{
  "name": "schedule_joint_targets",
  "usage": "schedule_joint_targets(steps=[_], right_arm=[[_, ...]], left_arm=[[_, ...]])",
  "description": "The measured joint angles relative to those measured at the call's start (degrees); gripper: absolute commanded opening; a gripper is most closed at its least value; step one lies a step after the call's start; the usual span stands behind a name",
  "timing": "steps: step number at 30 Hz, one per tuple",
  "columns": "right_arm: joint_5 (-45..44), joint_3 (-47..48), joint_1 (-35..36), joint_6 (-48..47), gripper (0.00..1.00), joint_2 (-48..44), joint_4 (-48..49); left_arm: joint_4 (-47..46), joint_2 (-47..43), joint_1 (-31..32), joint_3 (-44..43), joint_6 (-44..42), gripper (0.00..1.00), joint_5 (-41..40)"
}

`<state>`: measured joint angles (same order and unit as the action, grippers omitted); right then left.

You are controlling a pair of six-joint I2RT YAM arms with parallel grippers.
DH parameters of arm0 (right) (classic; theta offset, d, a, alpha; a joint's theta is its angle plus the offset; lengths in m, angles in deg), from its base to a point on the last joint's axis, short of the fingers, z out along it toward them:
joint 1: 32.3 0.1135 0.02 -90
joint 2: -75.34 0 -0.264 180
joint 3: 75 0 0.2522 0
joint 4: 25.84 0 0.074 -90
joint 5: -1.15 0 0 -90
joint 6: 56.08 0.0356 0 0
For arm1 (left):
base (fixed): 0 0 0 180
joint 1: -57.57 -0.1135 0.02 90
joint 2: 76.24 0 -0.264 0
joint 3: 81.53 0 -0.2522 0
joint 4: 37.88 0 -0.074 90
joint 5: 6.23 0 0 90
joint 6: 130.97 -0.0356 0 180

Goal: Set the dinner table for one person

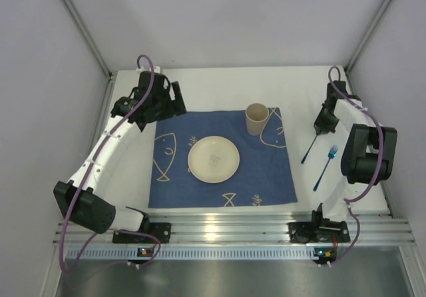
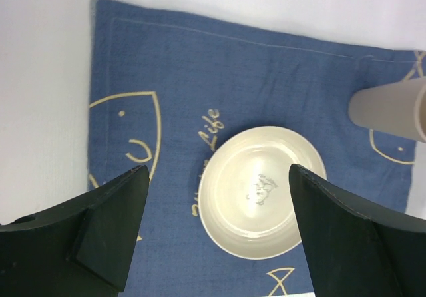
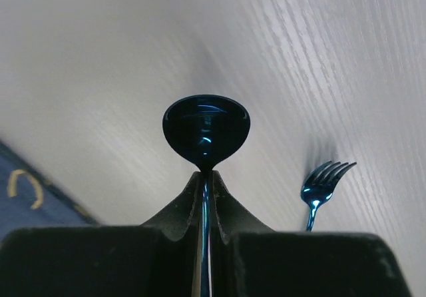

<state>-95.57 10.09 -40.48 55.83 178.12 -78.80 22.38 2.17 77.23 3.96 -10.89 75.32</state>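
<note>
Spoon (image 3: 206,129) handle swallowed between the pinched fingers of the right gripper (image 3: 207,175), fork (image 3: 323,185) handle hidden behind the gripper body, cup (image 2: 391,112) cropped by the left wrist view's right edge, plate (image 2: 263,210) emblem too small to read

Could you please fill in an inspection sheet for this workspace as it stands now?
Surface: white dinner table, with a blue fish-print cloth laid flat on it.
Job's things: plate at the cloth's centre; cup upright at the cloth's far right corner; spoon and fork on the right, off the cloth.
Clutter: nothing seen.
Grippers: left gripper open and empty above the cloth; right gripper shut on the spoon's handle.
Cables: purple cables run along both arms, clear of the tableware.
Surroundings: plain grey walls; ribbed aluminium rail at the near edge.
</note>
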Motion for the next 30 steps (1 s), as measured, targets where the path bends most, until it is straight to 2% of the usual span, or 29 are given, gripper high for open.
schedule_joint_targets(steps=[8,11,19,24,30], right_arm=[[2.19,22.16,8.0,1.4,0.0,-2.64,-7.72],[4.2,26.91,11.19,2.54,0.0,-4.79,-9.88],[13.6,30.1,17.86,6.36,0.0,-9.9,-13.46],[19.74,30.73,19.74,8.74,0.0,-11.28,-14.05],[22.97,31.21,20.15,9.7,0.0,-12.2,-14.01]], left_arm=[[-3.43,8.66,6.36,-13.27,-3.61,0.91,7.48],[-5.11,14.01,9.27,-19.37,-4.83,0.89,12.66],[-8.87,25.86,15.19,-30.53,-6.73,0.89,24.11],[-11.39,28.98,18.08,-31.76,-6.91,0.89,30.03],[-14.32,31.01,20.44,-32.74,-5.73,0.87,34.18]])
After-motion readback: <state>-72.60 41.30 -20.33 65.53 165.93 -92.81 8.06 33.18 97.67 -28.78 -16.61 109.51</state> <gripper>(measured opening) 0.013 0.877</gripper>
